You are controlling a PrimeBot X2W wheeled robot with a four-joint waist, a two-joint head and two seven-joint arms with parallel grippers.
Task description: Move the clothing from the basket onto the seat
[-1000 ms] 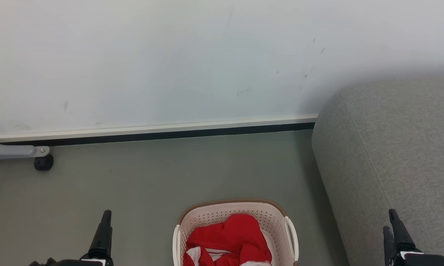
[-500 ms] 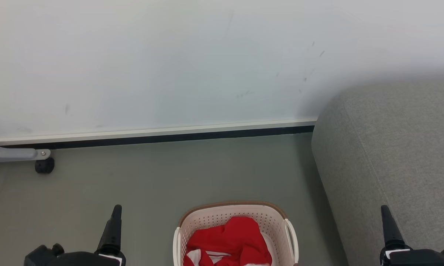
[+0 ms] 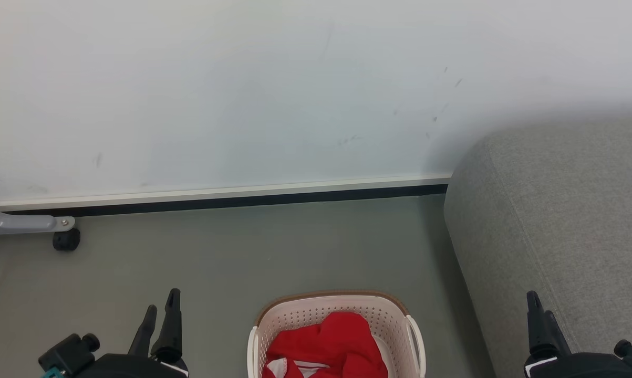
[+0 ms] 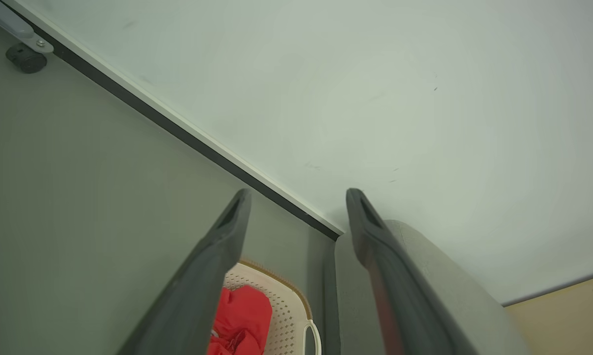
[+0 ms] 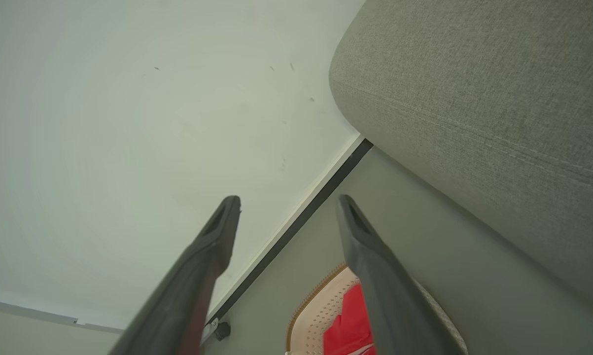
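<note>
The cream basket [image 3: 305, 315] with a brown rim stands on the grey floor at the bottom centre of the head view. Red clothing [image 3: 326, 344] with white trim lies bunched inside it, and shows again in the left wrist view [image 4: 242, 315] and the right wrist view [image 5: 348, 325]. The grey seat [image 3: 562, 220] rises to the basket's right. My left gripper [image 3: 162, 310] hangs open over the floor left of the basket, its fingers [image 4: 227, 231] spread with nothing between them. My right gripper [image 3: 539, 310] is open in front of the seat's side, its fingers [image 5: 360, 236] empty.
A pale wall with a white and black skirting [image 3: 242, 197] runs behind the floor. A grey metal leg with a black caster [image 3: 66, 240] stands at the far left by the wall. Bare floor lies between the basket and the wall.
The head view has tilted slightly, so everything sits a little lower. Both grippers have turned inward toward the basket; the left now shows both fingers.
</note>
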